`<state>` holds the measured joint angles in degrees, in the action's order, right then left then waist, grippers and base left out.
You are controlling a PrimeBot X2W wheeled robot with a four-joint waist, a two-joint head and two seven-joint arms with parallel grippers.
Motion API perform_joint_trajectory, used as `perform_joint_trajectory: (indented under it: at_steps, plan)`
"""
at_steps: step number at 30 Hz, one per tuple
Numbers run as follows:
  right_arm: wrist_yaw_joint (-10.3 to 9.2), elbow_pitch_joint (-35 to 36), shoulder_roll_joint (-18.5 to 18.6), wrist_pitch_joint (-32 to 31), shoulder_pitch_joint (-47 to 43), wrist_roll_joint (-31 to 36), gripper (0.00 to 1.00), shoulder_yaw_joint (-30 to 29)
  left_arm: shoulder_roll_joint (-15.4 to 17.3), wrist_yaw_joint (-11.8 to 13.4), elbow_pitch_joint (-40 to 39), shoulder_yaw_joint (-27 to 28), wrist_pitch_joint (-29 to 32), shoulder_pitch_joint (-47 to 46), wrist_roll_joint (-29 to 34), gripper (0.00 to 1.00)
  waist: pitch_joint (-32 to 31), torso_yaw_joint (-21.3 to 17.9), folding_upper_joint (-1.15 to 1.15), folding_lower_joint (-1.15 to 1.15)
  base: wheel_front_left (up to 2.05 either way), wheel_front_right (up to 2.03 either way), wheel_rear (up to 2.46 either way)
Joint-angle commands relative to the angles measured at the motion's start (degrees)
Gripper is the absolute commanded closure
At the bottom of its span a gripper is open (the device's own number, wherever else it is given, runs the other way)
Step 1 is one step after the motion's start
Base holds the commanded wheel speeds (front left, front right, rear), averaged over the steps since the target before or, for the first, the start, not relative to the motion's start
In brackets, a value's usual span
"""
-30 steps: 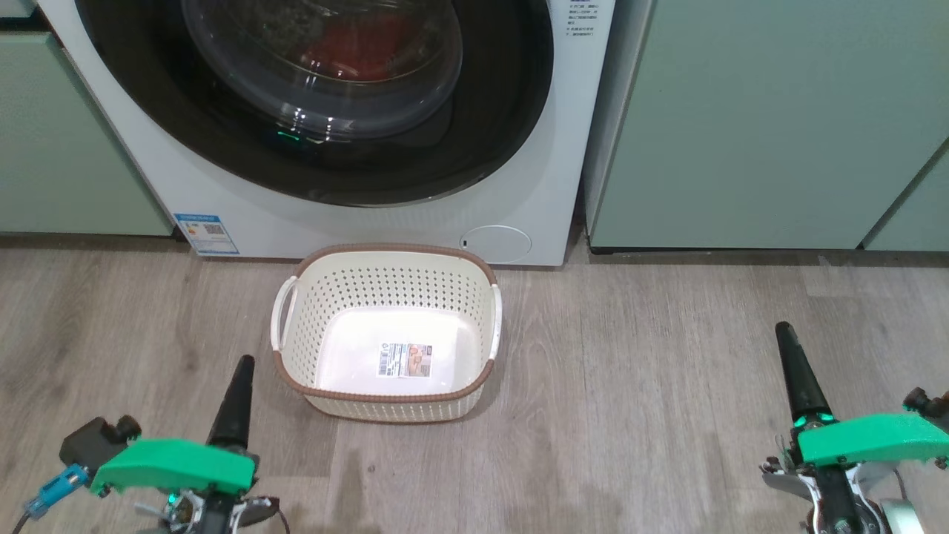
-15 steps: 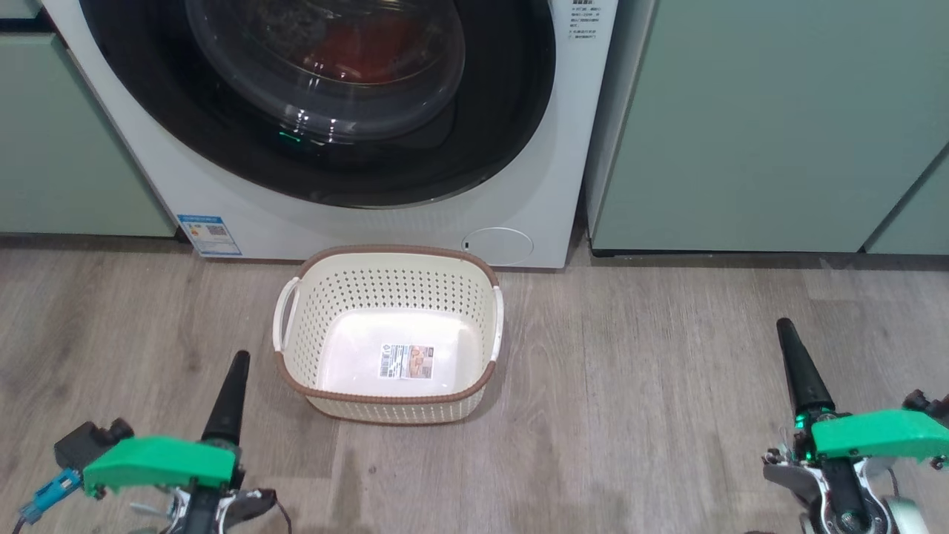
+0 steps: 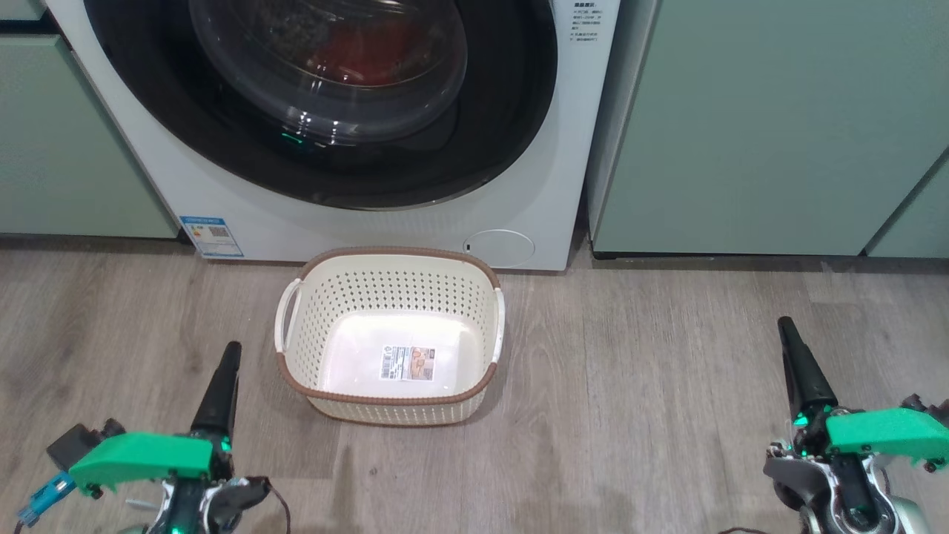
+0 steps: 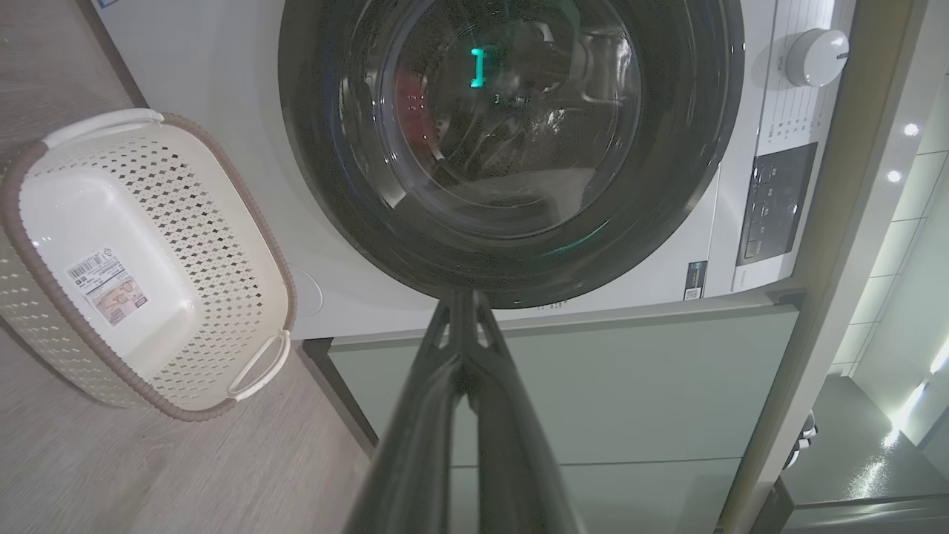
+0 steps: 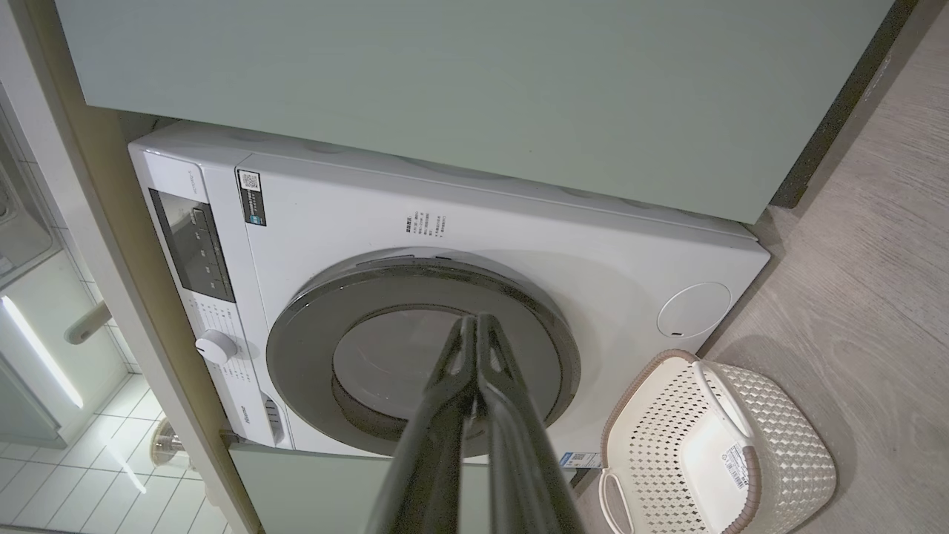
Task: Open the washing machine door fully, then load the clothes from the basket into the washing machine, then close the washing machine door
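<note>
The white washing machine [image 3: 519,185] stands ahead with its black-rimmed door [image 3: 511,111] shut against the front. Red clothes [image 3: 356,52] show dimly behind the glass bowl. On the floor in front of it sits the cream basket [image 3: 474,293], holding just a label on its floor. My left gripper [image 3: 231,348] hangs low at the left of the basket, fingers pressed together and holding nothing. My right gripper [image 3: 784,322] is far off to the right, also shut and holding nothing. In the left wrist view the door [image 4: 689,185] and basket [image 4: 222,222] appear; in the right wrist view the door [image 5: 296,348] and basket [image 5: 786,430] too.
Pale green cabinets [image 3: 756,119] flank the machine on both sides. Grey wood-look floor [image 3: 652,386] spreads around the basket. A blue sticker [image 3: 211,236] and a round service flap [image 3: 500,248] sit low on the machine's front.
My left gripper has shifted a little left and up in the head view, my right gripper has barely moved, and the picture has shifted slightly downward. Basket and door stay as they were.
</note>
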<state>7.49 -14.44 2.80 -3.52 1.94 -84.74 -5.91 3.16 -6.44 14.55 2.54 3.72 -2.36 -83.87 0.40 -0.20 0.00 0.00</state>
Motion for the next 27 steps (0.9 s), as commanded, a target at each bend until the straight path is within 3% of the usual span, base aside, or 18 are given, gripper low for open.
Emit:
perform_joint_trajectory:
  at_steps: [1, 13, 27]
  plan:
    - [0.0, 1.5, 1.0, -0.6, 3.2, -1.8, 1.0, 0.8, 0.2, -0.6, -1.3, 2.3, 0.6, -3.1, -1.7, 1.0, 0.0, 0.0, 0.0, 0.0, 0.0, 0.0, 0.0]
    - [0.0, 0.5, 1.0, -2.0, 4.1, -8.5, 1.0, 0.6, 0.0, -1.0, -0.5, 3.6, 2.5, -3.8, -8.6, 1.0, -0.2, 0.2, 0.0, 0.0, 0.0, 0.0, 0.0]
    - [0.0, 0.5, 0.8, -2.1, 4.1, -8.3, 1.0, 0.4, 0.0, -1.0, -0.5, 3.7, 2.5, -3.8, -8.6, 1.0, -0.2, 0.2, 0.0, 0.0, 0.0, 0.0, 0.0]
